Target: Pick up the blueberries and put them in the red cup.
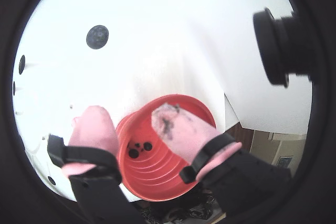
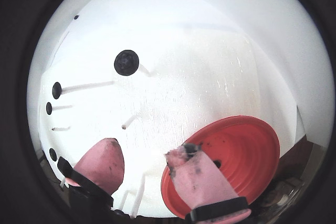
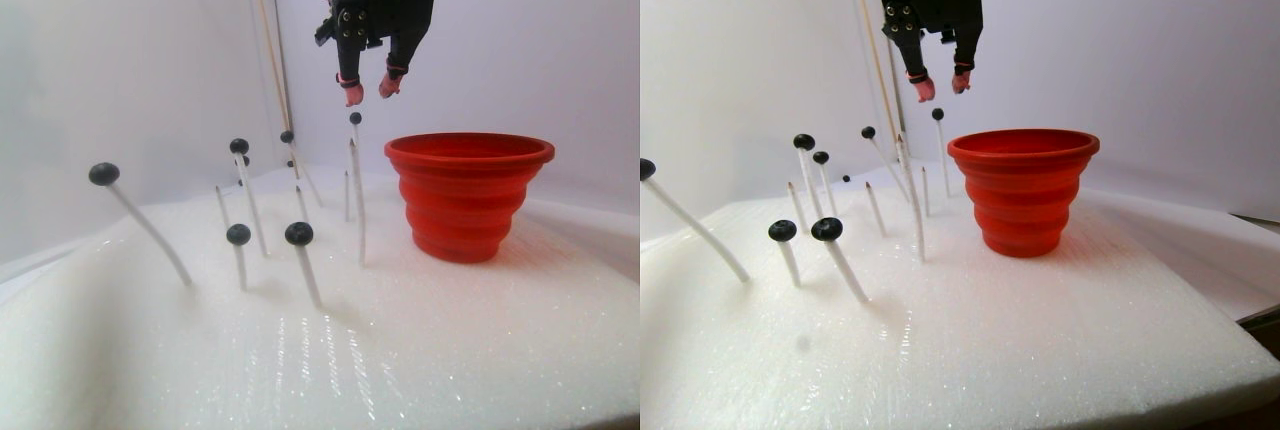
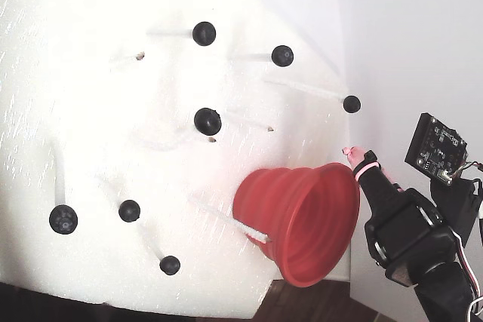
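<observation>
The red cup (image 3: 470, 200) stands upright on the white foam, right of the sticks. Its ribbed inside (image 1: 157, 174) holds two blueberries (image 1: 140, 149) at the bottom. Several more blueberries (image 3: 299, 233) sit on the tips of white sticks to its left; from above they show as dark balls (image 4: 207, 121). My gripper (image 3: 369, 93) hangs high above the cup's left rim, open, with nothing between its pink fingers (image 1: 94, 124). In both wrist views the gripper (image 1: 128, 111) (image 2: 144, 148) straddles the cup's rim (image 2: 247, 150), one finger over the mouth, the other outside. One blueberry (image 2: 126, 62) lies farther off.
Bare white sticks (image 3: 357, 200) without berries stand close to the cup's left. A thin wooden rod (image 3: 262, 30) leans at the back. A black camera (image 1: 278, 45) juts out at the right of a wrist view. The foam pad's edge (image 4: 249, 303) runs near the cup.
</observation>
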You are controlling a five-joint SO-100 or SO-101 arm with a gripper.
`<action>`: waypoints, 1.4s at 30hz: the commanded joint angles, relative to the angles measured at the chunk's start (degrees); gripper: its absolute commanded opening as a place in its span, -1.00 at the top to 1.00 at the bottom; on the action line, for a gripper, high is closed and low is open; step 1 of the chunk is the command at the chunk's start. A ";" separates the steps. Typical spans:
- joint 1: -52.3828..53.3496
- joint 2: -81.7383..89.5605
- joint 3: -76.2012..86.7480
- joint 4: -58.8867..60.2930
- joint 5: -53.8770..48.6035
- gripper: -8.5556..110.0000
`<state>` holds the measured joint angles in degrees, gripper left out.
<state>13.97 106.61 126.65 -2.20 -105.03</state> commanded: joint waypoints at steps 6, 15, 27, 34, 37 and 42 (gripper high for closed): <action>-0.35 -1.41 -7.21 -3.52 0.79 0.57; -0.88 -5.54 -10.37 -5.80 1.76 0.57; -1.76 -9.05 -12.83 -8.00 2.64 0.54; -2.37 -11.43 -14.50 -9.32 3.43 0.54; -2.72 -11.78 -14.59 -9.76 3.96 0.54; -3.16 -12.39 -14.50 -10.90 3.69 0.54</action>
<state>11.25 93.43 117.16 -11.34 -101.43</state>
